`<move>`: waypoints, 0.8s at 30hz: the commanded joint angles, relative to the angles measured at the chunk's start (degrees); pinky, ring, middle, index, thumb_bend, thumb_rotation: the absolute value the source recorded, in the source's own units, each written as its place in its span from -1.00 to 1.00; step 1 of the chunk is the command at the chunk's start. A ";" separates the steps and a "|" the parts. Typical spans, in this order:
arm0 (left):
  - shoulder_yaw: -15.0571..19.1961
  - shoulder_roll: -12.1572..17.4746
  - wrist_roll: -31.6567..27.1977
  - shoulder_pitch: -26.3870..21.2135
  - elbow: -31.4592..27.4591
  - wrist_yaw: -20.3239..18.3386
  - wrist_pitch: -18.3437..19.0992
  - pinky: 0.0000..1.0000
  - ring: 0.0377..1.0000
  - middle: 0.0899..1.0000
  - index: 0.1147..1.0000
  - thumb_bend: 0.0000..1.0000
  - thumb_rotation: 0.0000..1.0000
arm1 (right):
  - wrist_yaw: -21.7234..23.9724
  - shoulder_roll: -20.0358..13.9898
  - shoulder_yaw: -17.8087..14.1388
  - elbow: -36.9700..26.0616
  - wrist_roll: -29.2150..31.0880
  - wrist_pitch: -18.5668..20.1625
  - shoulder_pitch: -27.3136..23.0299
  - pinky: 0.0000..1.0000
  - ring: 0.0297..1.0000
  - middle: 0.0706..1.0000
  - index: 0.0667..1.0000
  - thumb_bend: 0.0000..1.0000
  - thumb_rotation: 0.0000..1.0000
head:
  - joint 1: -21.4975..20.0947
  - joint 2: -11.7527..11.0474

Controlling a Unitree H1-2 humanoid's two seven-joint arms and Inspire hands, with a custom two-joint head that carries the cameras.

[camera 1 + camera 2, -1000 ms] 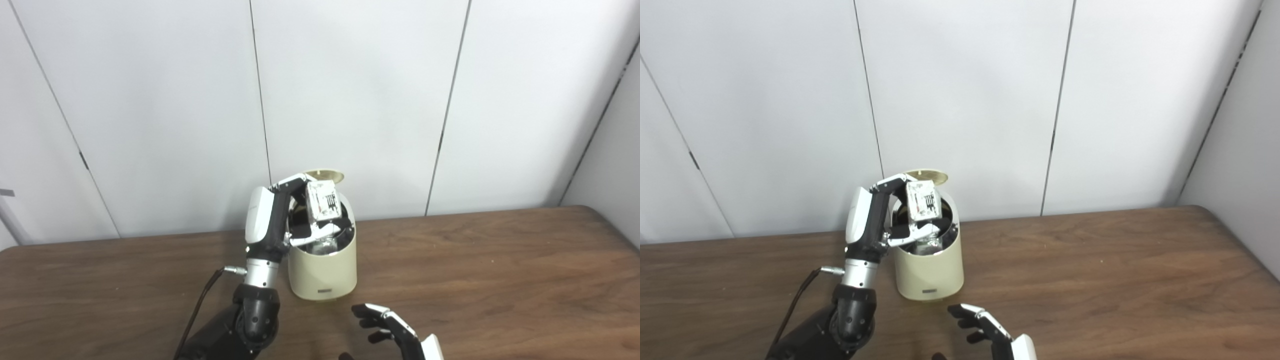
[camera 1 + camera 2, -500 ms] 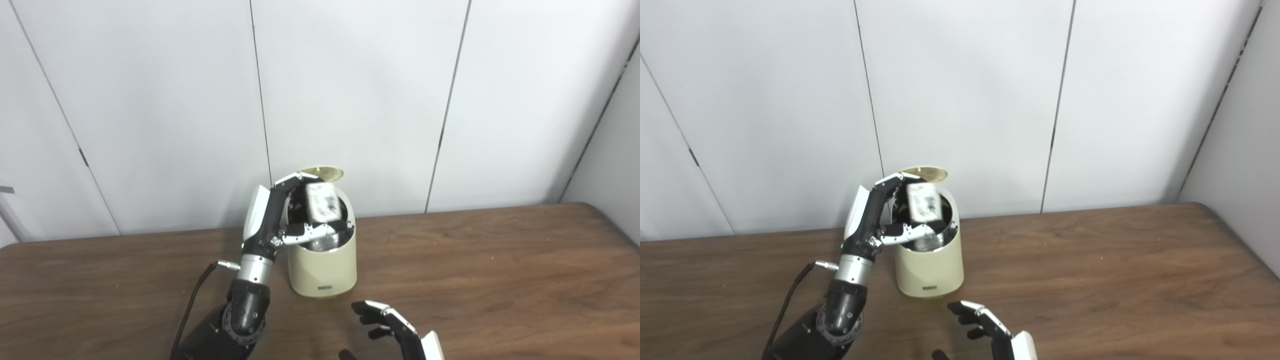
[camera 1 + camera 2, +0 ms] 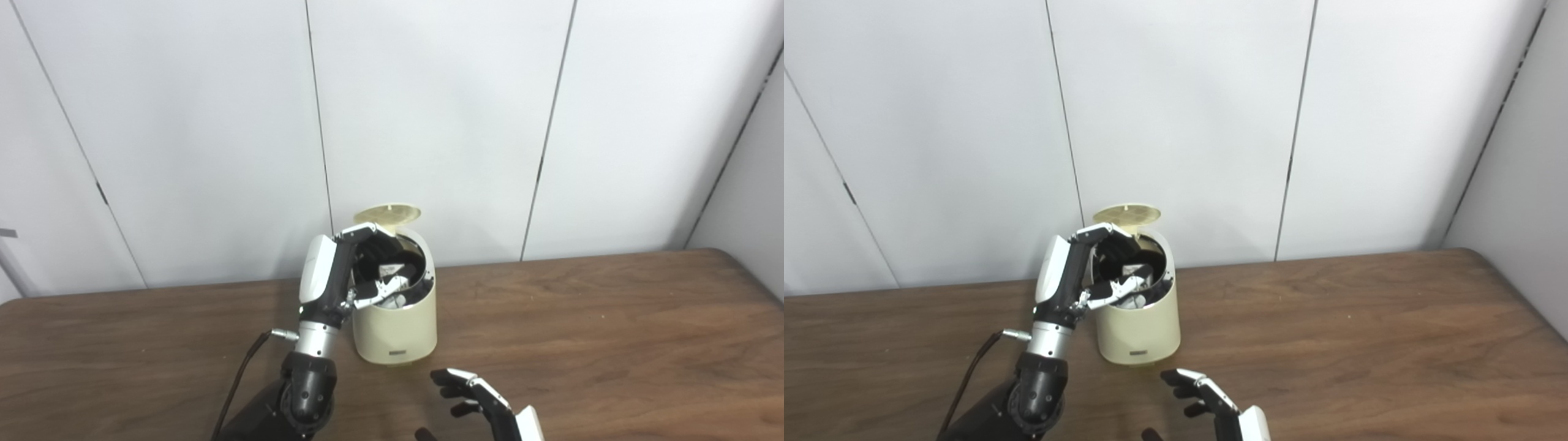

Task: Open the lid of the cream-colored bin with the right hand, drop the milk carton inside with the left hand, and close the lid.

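- The cream-colored bin stands upright on the wooden desk, toward the far edge and a little left of the middle, near the white panelled wall.
- Its lid is up, tilted back over the far rim, so the dark inside is open to view.
- The milk carton lies inside the bin, below the rim; only a pale patch of it shows, with a pale reflection beside it.
- The left robot hand is raised at the left of the bin, its fingers spread over the opening and holding nothing; the thumb reaches across the near rim.
- The right robot hand sits low at the near edge of the desk, right of the bin and apart from it, fingers loosely apart and empty.
- A dark cable runs down from the left wrist.
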 commanded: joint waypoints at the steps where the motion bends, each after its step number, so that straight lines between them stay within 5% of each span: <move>1: 0.18 0.69 -0.38 -3.40 -0.04 1.50 -0.74 -0.14 -0.10 -0.13 -0.15 0.05 -1.00 | -0.84 0.92 0.13 -1.10 -0.02 -1.62 5.53 0.13 0.34 0.37 0.34 -0.47 -0.92 | 0.18 -0.03; 12: 3.61 1.88 -4.51 0.90 -7.26 -3.64 -0.74 -0.14 -0.06 -0.12 -0.15 0.04 -1.00 | -0.78 0.11 -1.59 1.48 1.49 -2.00 2.92 0.10 0.32 0.36 0.33 -0.47 -0.91 | 2.12 -1.02; 17: 14.63 0.77 -15.53 9.98 -17.20 -20.57 -0.74 -0.25 -0.11 -0.14 -0.10 0.01 -1.00 | -0.14 -0.75 -3.58 4.15 3.07 -2.86 0.25 0.03 0.28 0.36 0.31 -0.49 -0.90 | 3.47 -2.03; 19: 18.86 0.37 -17.41 13.65 -21.36 -25.80 -0.74 -0.20 -0.03 0.03 -0.13 -0.03 -0.85 | 0.45 -1.40 -4.50 5.53 4.09 -3.03 -1.13 0.00 0.26 0.36 0.31 -0.50 -0.84 | 4.48 -2.82; 20: 20.75 0.15 -18.13 15.17 -23.31 -28.22 -0.74 -0.15 0.04 0.11 0.06 -0.10 -0.21 | 0.77 -1.60 -4.85 5.99 4.54 -3.07 -1.62 -0.02 0.25 0.36 0.32 -0.50 -0.81 | 4.48 -2.82; 22: 24.80 -0.74 -20.79 17.72 -26.91 -33.42 -0.73 -0.01 0.19 0.26 0.30 -0.09 0.44 | 1.14 -2.19 -5.68 7.46 5.37 -3.54 -3.07 -0.07 0.21 0.37 0.31 -0.49 -0.79 | 5.49 -3.55; 24: 29.00 -2.02 -23.17 20.01 -30.43 -37.90 -0.72 0.13 0.33 0.38 0.41 0.03 0.57 | 1.34 -2.67 -6.26 8.73 5.40 -3.82 -4.33 -0.08 0.21 0.37 0.31 -0.49 -0.79 | 6.05 -3.99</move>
